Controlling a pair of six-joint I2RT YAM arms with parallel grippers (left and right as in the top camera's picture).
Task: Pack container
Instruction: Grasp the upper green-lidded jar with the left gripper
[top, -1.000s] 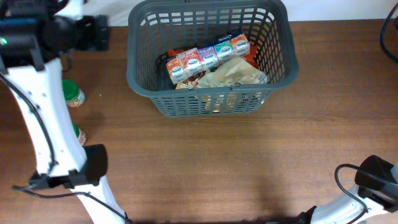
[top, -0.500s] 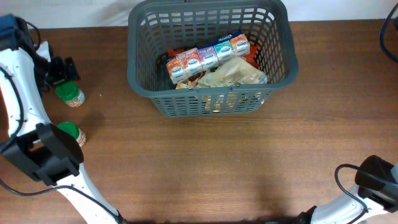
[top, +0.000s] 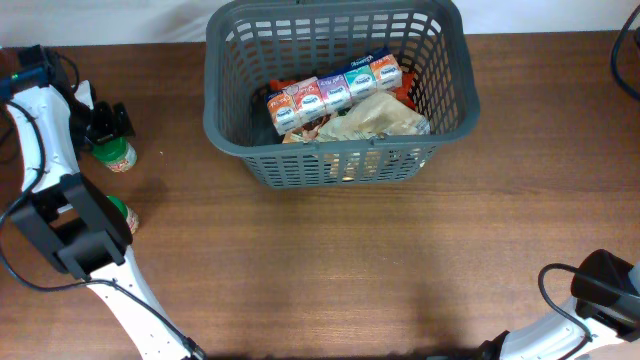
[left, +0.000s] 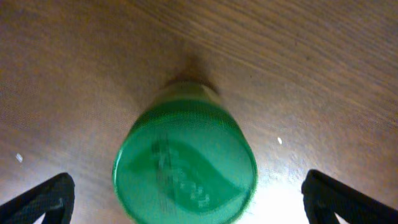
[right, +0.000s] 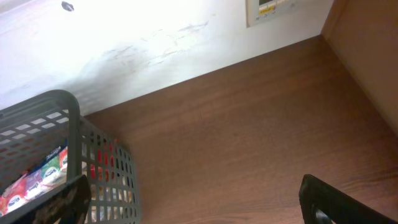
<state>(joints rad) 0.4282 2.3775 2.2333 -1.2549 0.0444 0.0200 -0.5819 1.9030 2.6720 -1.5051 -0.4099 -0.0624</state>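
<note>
Overhead view showed the large dark grey plastic basket (top: 225, 128) with slotted lattice sides standing at the far middle of the brown wooden table (top: 350, 260). It held a row of small colourful cartons (top: 335, 92) and a crumpled beige packet (top: 378, 118). Well to its left, the left gripper (top: 106, 126) hung over a green-lidded jar (left: 185, 168), its fingers (left: 38, 199) spread wide on either side of the lid, apart from it. The right gripper (right: 199, 205) was likewise spread, holding nothing.
</note>
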